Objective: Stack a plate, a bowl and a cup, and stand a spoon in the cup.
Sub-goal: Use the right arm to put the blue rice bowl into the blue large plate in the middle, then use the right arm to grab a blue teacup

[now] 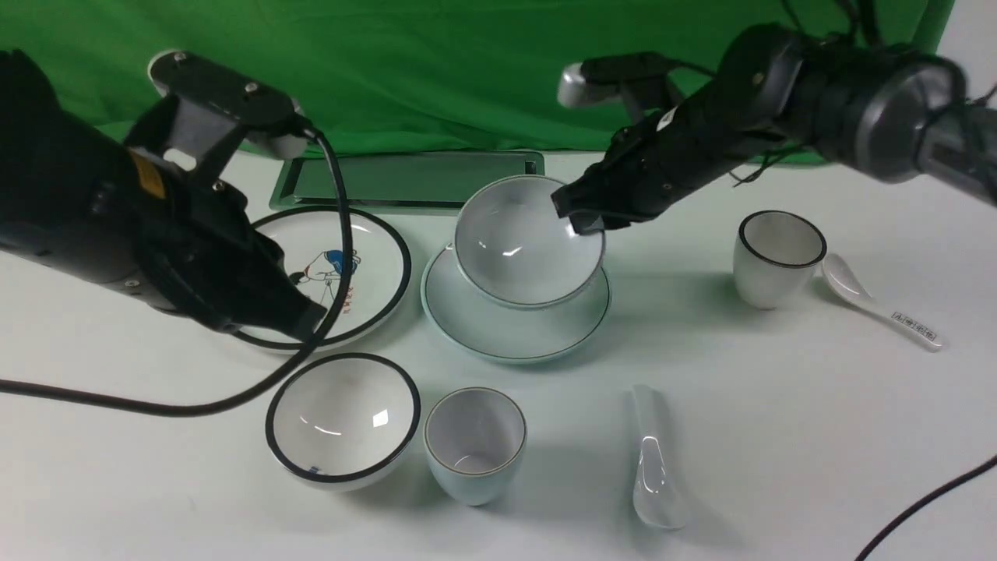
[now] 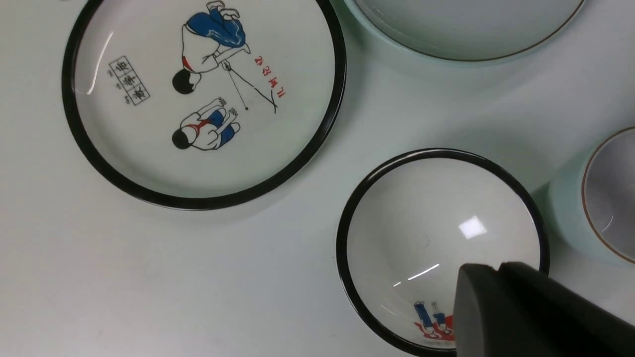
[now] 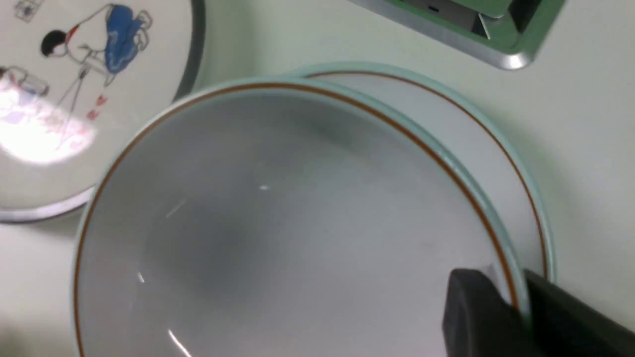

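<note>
Two arms are over the table (image 1: 779,436), and only one is working. The right claw (image 1: 580,220) is clamped on the rim of the bowl (image 1: 518,249), with one jaw inside the rim and one outside, as its wrist view shows. The bowl hangs tilted from that pinch, its gripped side high and its mouth tipped toward the robot. It lies directly over the plate (image 1: 475,327), a little toward the plate's back and right edge. Whether the bowl's foot already touches the plate cannot be told.

The coming move likely turns on that offset: the bowl probably needs levelling and bringing in over the plate's middle before the jaws let go.

Further out, the cup (image 1: 475,440) stands upright near the front edge, just in front of the plate. The spoon (image 1: 654,467) lies flat to the cup's right, its long axis running front to back with the scoop toward the robot.

The left claw (image 1: 308,319) hangs closed and empty at the front edge of the cartoon plate (image 1: 374,257) and behind the black-rimmed bowl (image 1: 343,421). It looks the nearer of the two to the cup.

A black-rimmed cup (image 1: 779,257) and a labelled spoon (image 1: 888,308) sit well apart at the far right.
</note>
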Controlling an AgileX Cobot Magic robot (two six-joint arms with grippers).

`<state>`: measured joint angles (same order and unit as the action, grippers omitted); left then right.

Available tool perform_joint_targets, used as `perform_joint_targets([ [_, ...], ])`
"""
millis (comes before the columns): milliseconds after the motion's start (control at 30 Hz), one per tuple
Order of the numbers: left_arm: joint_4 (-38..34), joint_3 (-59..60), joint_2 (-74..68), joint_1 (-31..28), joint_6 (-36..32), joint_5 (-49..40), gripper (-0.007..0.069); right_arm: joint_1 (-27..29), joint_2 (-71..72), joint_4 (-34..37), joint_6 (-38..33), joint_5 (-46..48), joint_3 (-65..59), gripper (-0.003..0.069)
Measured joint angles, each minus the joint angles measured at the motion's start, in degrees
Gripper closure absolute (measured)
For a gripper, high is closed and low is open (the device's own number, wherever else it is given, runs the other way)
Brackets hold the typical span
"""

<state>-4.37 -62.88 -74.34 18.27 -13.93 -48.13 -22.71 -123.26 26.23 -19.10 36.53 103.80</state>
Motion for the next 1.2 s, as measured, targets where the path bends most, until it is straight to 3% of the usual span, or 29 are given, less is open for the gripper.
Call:
perform_joint_targets([
  [333, 0.00, 0.00, 0.00, 0.00, -0.08, 0.50, 0.0652, 0.00, -6.42, -0.47, 1.61, 0.00, 4.89, 0.0562],
  [433, 0.00, 0.00, 0.00, 0.00, -0.08, 1.12, 0.0652, 0.00, -6.49, -0.96, 1.74, 0.38, 4.99, 0.0504],
  [567, 0.00, 0.00, 0.00, 0.00, -0.12, 1.31, 0.0652, 0.00, -5.92, -3.21, 2.34, 3.90, 5.42, 0.0331],
  [700, 0.00, 0.00, 0.00, 0.00, -0.12, 1.31, 0.0652, 0.00, -3.22, -7.04, 2.54, 9.12, 5.42, 0.0250],
  [800, 0.00, 0.00, 0.00, 0.00, -0.12, 1.31, 0.0652, 0.00, 1.32, -11.07, 2.59, 14.84, 5.42, 0.0235],
  [1000, -0.24, 0.00, 0.00, 0.00, -0.12, 1.45, 0.0629, -0.24, 8.95, -12.42, 1.52, 29.26, 5.42, 0.0234],
  [1200, -0.43, 0.00, 0.00, 0.00, -0.12, 1.45, 0.0600, -4.90, 14.71, -12.85, 0.96, 32.50, -0.30, 0.0233],
])
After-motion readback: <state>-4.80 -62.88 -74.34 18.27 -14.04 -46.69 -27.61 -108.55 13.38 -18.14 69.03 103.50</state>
